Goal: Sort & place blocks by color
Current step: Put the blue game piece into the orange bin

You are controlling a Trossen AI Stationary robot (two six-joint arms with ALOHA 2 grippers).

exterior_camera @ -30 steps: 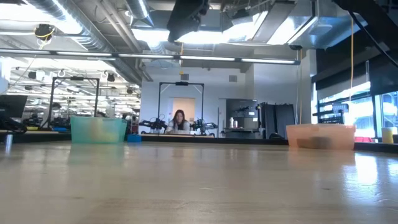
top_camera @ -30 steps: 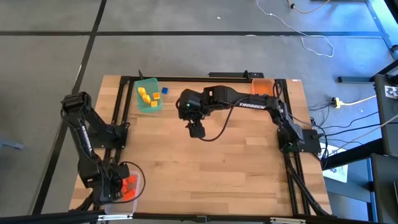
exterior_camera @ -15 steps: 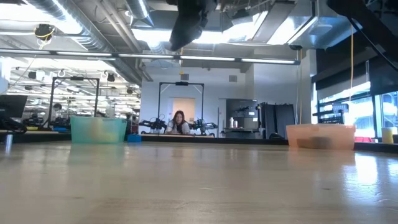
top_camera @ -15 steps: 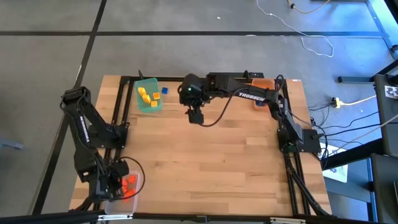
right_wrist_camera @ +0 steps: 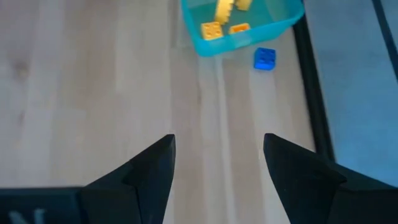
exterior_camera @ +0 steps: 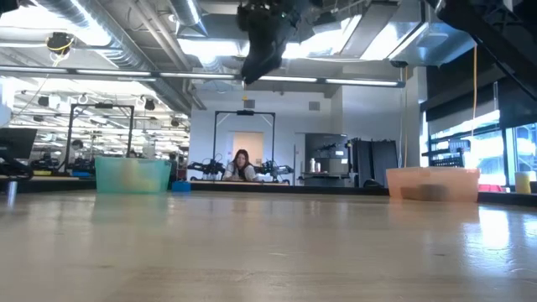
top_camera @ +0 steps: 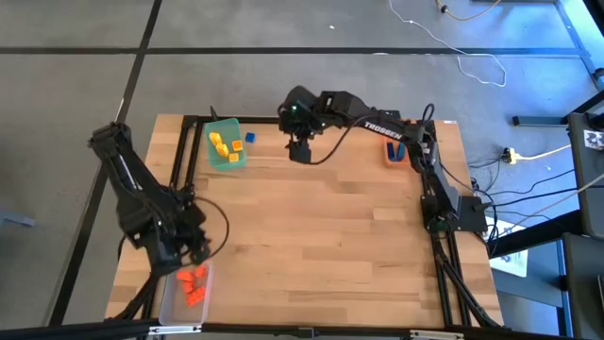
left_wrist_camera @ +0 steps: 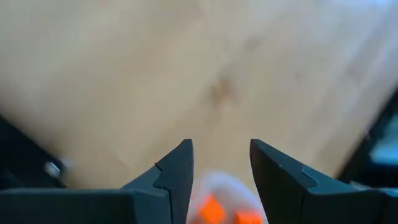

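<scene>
My right gripper (top_camera: 299,151) hangs open above the far part of the table, right of the green bin (top_camera: 225,144), which holds yellow blocks (right_wrist_camera: 214,28). A single blue block (right_wrist_camera: 265,58) rests flat on the wood beside that bin, ahead of the right fingers. My left gripper (top_camera: 193,247) is open and empty above the near left of the table, just past the clear bin (top_camera: 170,297). Orange-red blocks (top_camera: 193,283) lie in the clear bin and show low between the left fingers (left_wrist_camera: 214,210). Something blue (top_camera: 394,151) lies in the orange bin (top_camera: 398,132).
A black frame (top_camera: 184,170) runs along the left, far and right sides of the wooden table. The right arm's cable (top_camera: 330,175) loops over the far middle. In the low view the green bin (exterior_camera: 132,174) and orange bin (exterior_camera: 432,183) stand at the far edge.
My left gripper has risen out of the clear bin and gone toward the table's far edge, turning as it went; the orange-red blocks stay in the bin. My right gripper has swung toward the far edge, nearer the blue block and the green bin.
</scene>
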